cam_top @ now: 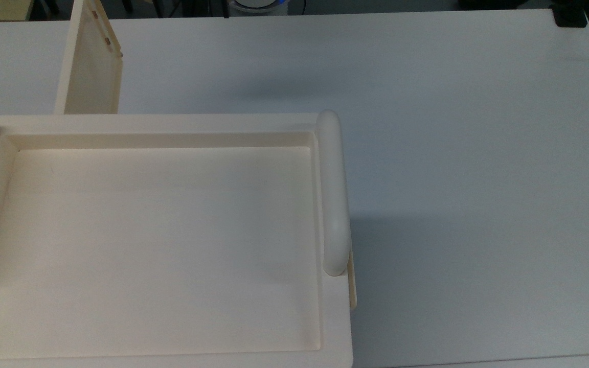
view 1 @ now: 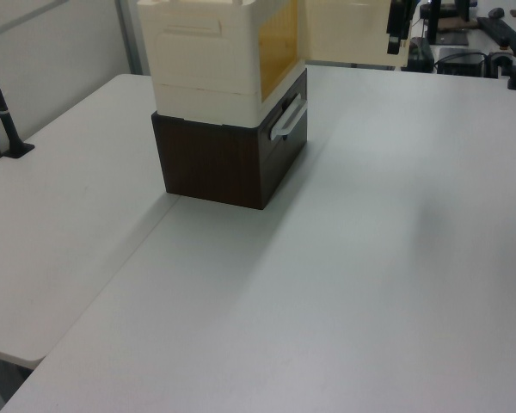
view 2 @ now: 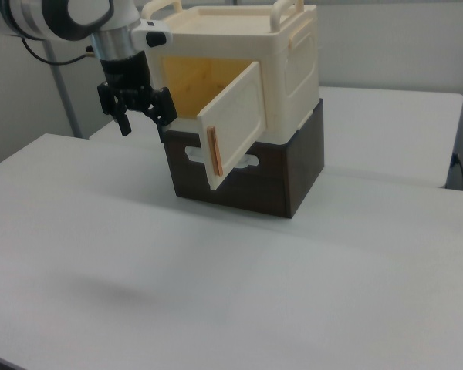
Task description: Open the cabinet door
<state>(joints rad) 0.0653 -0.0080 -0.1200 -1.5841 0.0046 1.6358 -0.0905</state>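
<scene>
The cream cabinet (view 2: 293, 62) stands on a dark brown drawer unit. Its recessed top (cam_top: 161, 245) and rounded rail (cam_top: 333, 189) take up the top view's left. The cabinet door (view 2: 235, 127) is swung wide, showing a yellow-orange inside (view 2: 193, 89). In the top view the door (cam_top: 92, 66) sticks out from the cabinet's far edge, with reddish spots along its edge. My gripper (view 2: 145, 123) hangs open and holds nothing. It sits in the right view's left, beside the cabinet's opening and apart from the door. In the left view the gripper (view 1: 398, 26) shows as a dark shape at the door's (view 1: 348, 30) free edge.
The dark brown drawer unit (view 1: 228, 159) under the cabinet has a white handle (view 1: 288, 120). A wide white table (cam_top: 478, 153) spreads around it. A black post (view 1: 4, 112) stands at the left view's left, and dark equipment (view 1: 464, 34) lies beyond the table's far edge.
</scene>
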